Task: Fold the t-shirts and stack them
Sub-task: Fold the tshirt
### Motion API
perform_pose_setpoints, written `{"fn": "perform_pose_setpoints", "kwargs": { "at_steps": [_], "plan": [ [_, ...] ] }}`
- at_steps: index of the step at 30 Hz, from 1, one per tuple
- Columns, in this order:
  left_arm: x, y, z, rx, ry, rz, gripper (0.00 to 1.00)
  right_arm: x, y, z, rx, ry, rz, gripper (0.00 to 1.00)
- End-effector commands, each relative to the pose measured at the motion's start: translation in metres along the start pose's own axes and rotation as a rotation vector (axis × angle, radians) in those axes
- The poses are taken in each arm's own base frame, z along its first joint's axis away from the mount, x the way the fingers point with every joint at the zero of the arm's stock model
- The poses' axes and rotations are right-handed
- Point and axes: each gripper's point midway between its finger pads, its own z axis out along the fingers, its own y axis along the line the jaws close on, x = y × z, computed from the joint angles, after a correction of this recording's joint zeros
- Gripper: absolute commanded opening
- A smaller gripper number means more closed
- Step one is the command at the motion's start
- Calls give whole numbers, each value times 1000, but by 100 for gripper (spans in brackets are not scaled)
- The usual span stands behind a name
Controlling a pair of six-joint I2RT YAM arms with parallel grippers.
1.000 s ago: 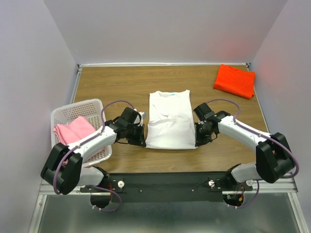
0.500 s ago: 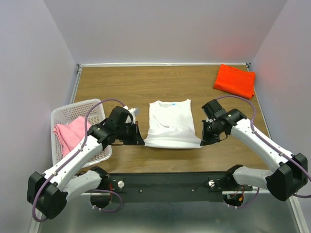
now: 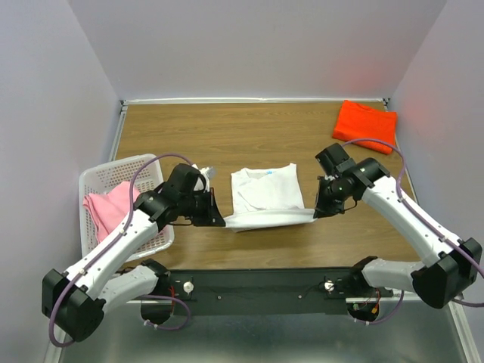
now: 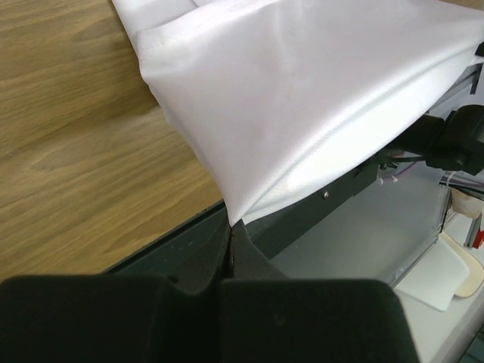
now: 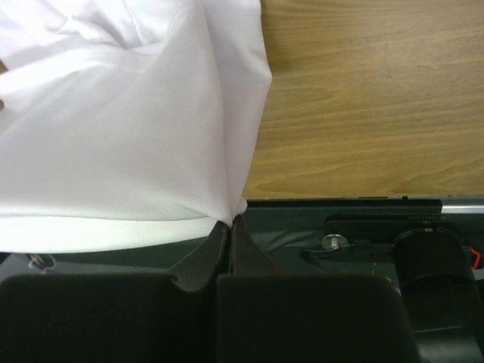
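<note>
The white t-shirt (image 3: pixel 265 193) lies mid-table with its near hem lifted off the wood and stretched between my two grippers. My left gripper (image 3: pixel 221 221) is shut on the hem's left corner, and the cloth (image 4: pixel 302 98) fans out from its pinched tips (image 4: pixel 230 224). My right gripper (image 3: pixel 318 212) is shut on the right corner, with the white shirt (image 5: pixel 113 136) rising from its tips (image 5: pixel 232 219). The orange-red t-shirt (image 3: pixel 365 125) lies folded at the far right corner. The pink t-shirt (image 3: pixel 110 208) sits crumpled in the basket.
A white lattice basket (image 3: pixel 128 172) stands at the table's left edge beside my left arm. The black mounting rail (image 3: pixel 257 283) runs along the near edge. Bare wood (image 3: pixel 197 136) lies beyond the white shirt.
Both grippers have risen and moved away from the near edge, carrying the white shirt's near hem up and over toward its collar. The shirt looks shorter from above.
</note>
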Motion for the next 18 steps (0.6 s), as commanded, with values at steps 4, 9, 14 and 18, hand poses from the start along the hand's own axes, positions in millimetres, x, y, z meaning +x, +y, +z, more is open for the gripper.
{"fn": "perform_pose_setpoints", "kwargs": {
  "at_steps": [4,9,14,18],
  "plan": [
    [-20,4,4,-20,-8,32,0,-36,-9,4,157,-87,20,1],
    [-35,9,11,-23,-6,43,0,-64,-1,8,207,-129,-8,0],
    [-51,17,17,-29,-13,50,0,-86,2,13,254,-166,-39,0],
    [-67,22,24,-35,-12,55,0,-104,6,19,284,-186,-64,0]
  ]
}}
